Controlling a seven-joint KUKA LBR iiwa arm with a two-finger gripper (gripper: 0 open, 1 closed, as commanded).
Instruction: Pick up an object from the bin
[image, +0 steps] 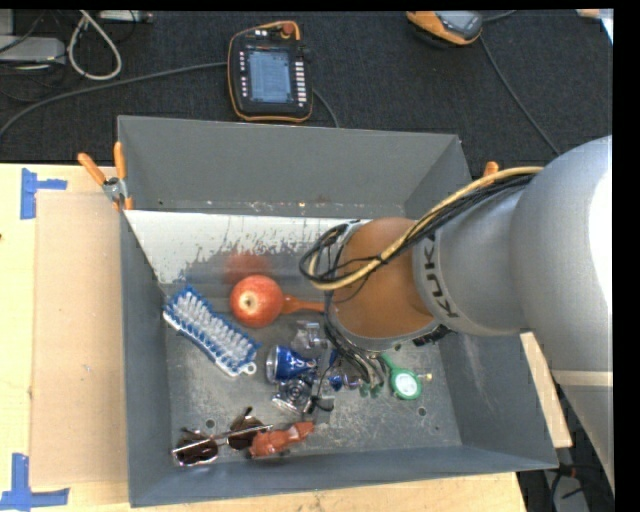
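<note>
The gripper (322, 385) hangs beside a crushed blue metal can (290, 362). Open or closed? I cannot tell. The smooth can may slip.

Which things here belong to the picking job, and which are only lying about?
Job: grey bin, blue crushed can nearest the arm.
Lying about: red apple, blue brush, sunglasses, orange toy, green disc, handheld pendant outside.

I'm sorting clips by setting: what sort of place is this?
Probably a robotics lab: a grey KUKA-marked robot arm over a grey metal bin, an orange-rimmed handheld control pendant lying beyond it.
</note>
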